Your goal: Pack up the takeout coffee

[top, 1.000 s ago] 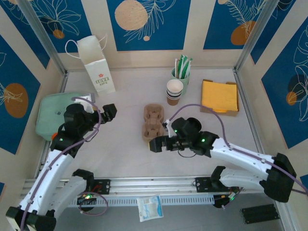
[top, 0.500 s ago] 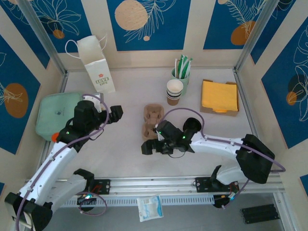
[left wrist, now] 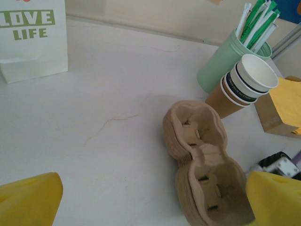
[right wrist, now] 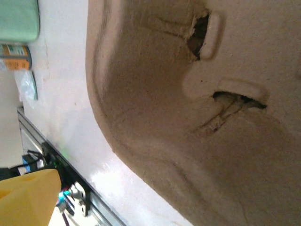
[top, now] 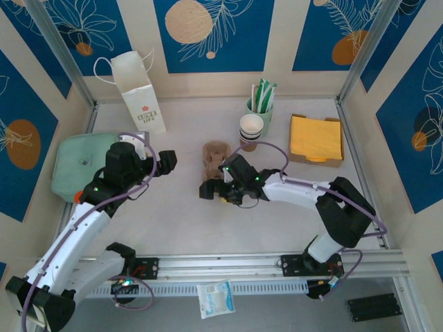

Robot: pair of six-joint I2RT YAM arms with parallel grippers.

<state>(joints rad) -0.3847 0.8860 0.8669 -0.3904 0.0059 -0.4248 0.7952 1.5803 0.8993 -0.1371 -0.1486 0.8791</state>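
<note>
Farthest left, a small orange-brown thing (top: 78,196) sits just beside the near corner of the green tray (top: 69,162), half hidden by the left arm. It may be the takeout coffee, but it is too small for you to be sure.

Expect a lidded paper cup to be light, with soft walls that buckle under a hard squeeze and a smooth lid that can pop off. I would take it around the body, below the lid, with gentle pressure, and keep it upright.

Your left gripper (top: 165,162) hovers over bare table between the tray and the moulded pulp cup carrier (left wrist: 197,155). Its yellow fingertips are spread wide and hold nothing.

Your right gripper (top: 211,191) is at the carrier's near end. One yellow fingertip (right wrist: 28,197) stands clear of the carrier's edge, with table showing between them, and the other is hidden behind the pulp. I judge the jaws to be spread, not clamped.

The stack of lidless cups (top: 251,130) stands beyond, near the carrier's far end.
</note>
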